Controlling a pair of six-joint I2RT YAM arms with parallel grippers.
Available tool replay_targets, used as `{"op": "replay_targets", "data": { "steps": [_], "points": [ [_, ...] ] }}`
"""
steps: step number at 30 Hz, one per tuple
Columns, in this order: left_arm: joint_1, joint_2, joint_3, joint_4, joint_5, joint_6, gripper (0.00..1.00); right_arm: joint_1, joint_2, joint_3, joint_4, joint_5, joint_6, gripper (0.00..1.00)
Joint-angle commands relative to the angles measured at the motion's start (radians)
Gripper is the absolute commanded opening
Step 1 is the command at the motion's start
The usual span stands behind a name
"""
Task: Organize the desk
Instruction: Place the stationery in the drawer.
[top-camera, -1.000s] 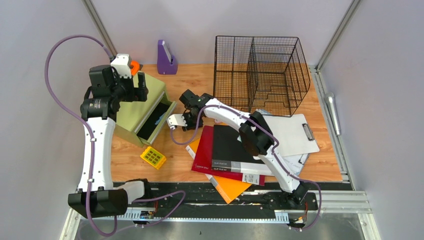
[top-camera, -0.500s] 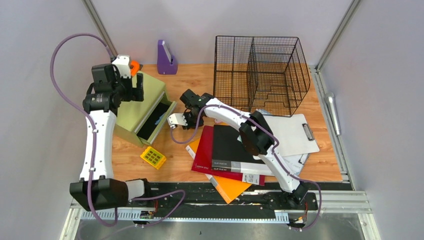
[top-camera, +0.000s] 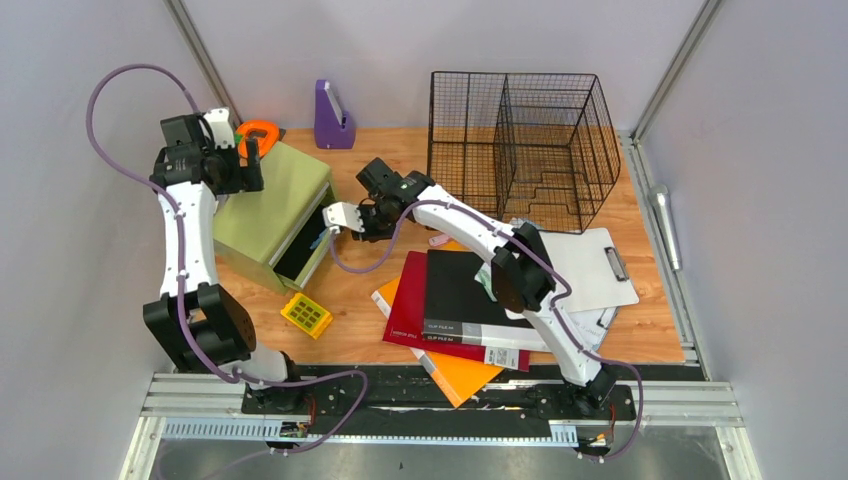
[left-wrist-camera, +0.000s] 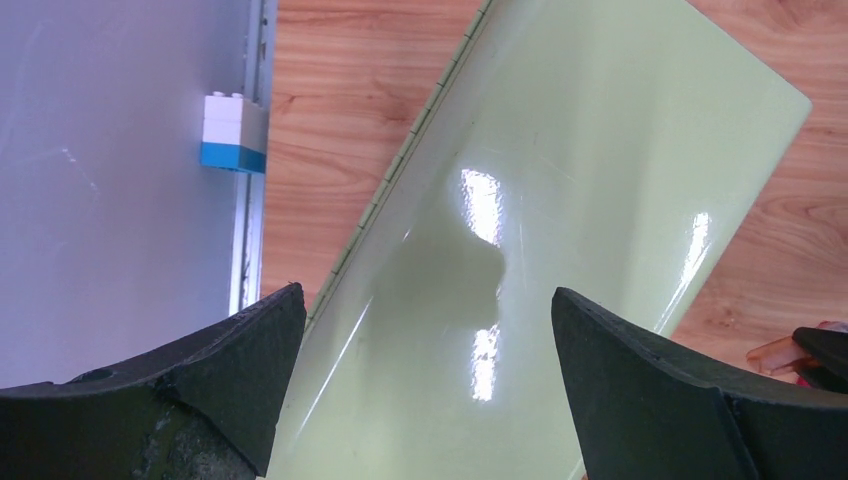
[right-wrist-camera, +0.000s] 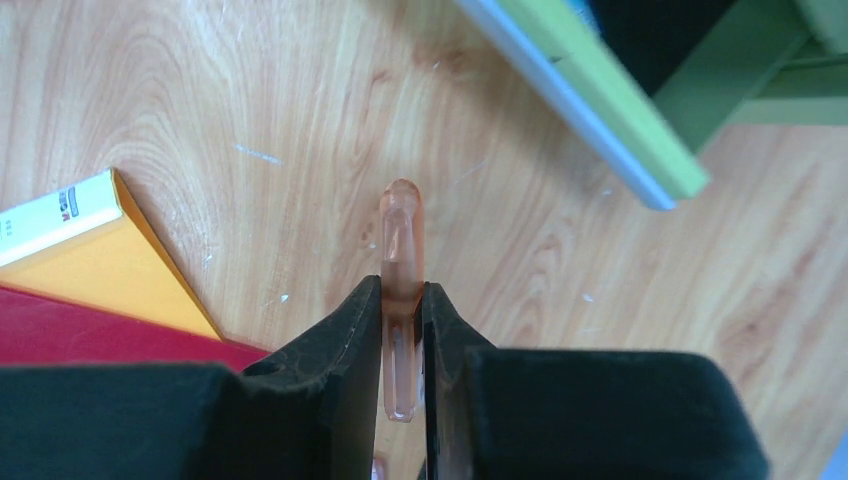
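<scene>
The desk (top-camera: 390, 160) is filling the middle of the overhead view and is looking only partly tidied. The right gripper (right-wrist-camera: 402, 300) is pinching a slim translucent pink-orange stick (right-wrist-camera: 401, 225), probably a pen or a cap. Its jaws are closed tight on it, and it is hovering over bare wood just beside the open drawer (top-camera: 303, 250) of the green box (top-camera: 265, 190) at centre left. A blue item (top-camera: 318, 239) is already lying in that drawer. The left gripper (left-wrist-camera: 422, 305) is hanging with its jaws spread wide and empty over the box's glossy lid in the upper left. By my reading, the small items are being sorted into the drawer, and the stick is about to join them. Most of the work is waiting. A yellow keypad-like block (top-camera: 306, 314) is lying loose just below the box. The red folder (top-camera: 403, 300), black folder (top-camera: 455, 290) and orange folder (top-camera: 458, 378) are sitting fanned crookedly at lower centre, with a clipboard (top-camera: 585, 270) overlapping papers at the right. The wire basket (top-camera: 560, 150) in the upper right is standing ready, though what it is holding is hard to tell. The drawer itself is waiting to be shut.
</scene>
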Motion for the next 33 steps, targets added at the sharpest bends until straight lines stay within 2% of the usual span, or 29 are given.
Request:
{"op": "replay_targets", "data": {
  "steps": [1,12,19,33],
  "points": [
    [0.011,0.041,0.017,0.01,0.075,-0.028,1.0,0.014,-0.081,0.063,0.062,-0.035,0.025,0.0],
    [0.04,0.109,-0.072,-0.033,0.311,-0.089,1.0,0.047,-0.083,0.082,0.171,0.002,-0.006,0.0],
    [0.041,0.105,-0.152,-0.056,0.507,-0.135,0.98,0.063,-0.077,0.056,0.252,0.02,-0.097,0.0],
    [0.039,0.048,-0.235,-0.059,0.623,-0.147,0.98,0.12,-0.02,0.038,0.294,0.071,-0.309,0.0]
  ]
}}
